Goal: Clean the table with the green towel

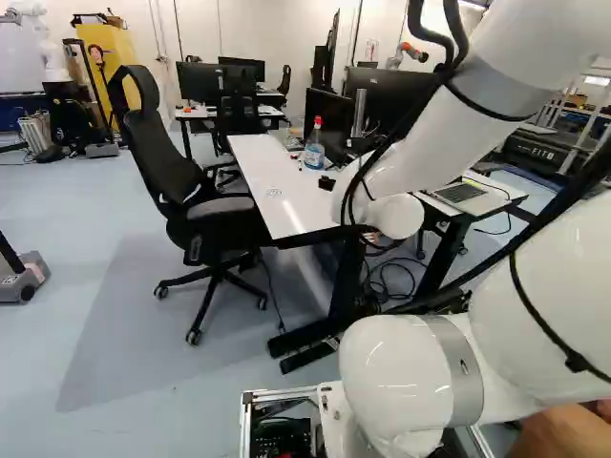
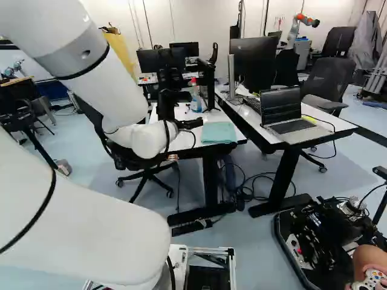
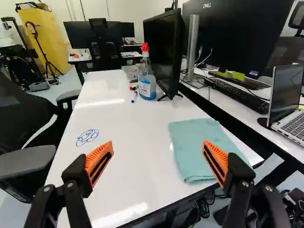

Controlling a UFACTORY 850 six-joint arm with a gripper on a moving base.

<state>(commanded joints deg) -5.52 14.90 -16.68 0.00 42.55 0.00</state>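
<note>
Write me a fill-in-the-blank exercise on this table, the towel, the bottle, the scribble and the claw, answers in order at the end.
The claw is ____, with the towel lying ungripped on the table.
The spray bottle on the table has a ____ top.
The scribble on the white tabletop is drawn in ____.
The claw's two pads are coloured ____.

Missing words: open; red; blue; orange.
</note>
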